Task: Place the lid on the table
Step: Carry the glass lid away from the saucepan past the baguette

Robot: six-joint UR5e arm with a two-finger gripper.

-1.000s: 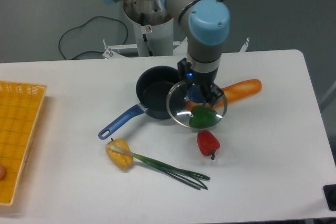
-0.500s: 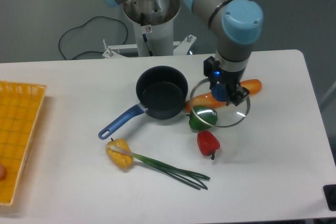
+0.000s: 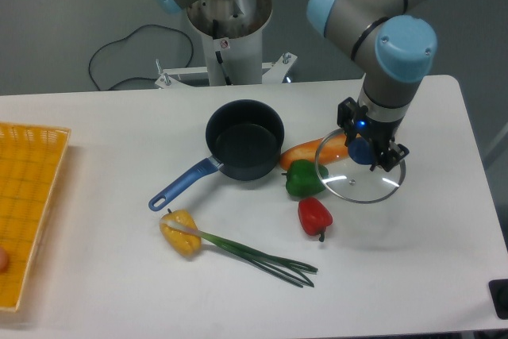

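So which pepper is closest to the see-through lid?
The green pepper. It sits right beside the lid, which the gripper holds by its blue knob. The red pepper lies lower, the yellow pepper far left.

Arm comes in from the base at the far side, elbow bent up top, and the wrist drops straight down on the right side of the scene. The hand (image 3: 370,151) points down with its fingers closed tight around the lid's (image 3: 361,179) blue knob.
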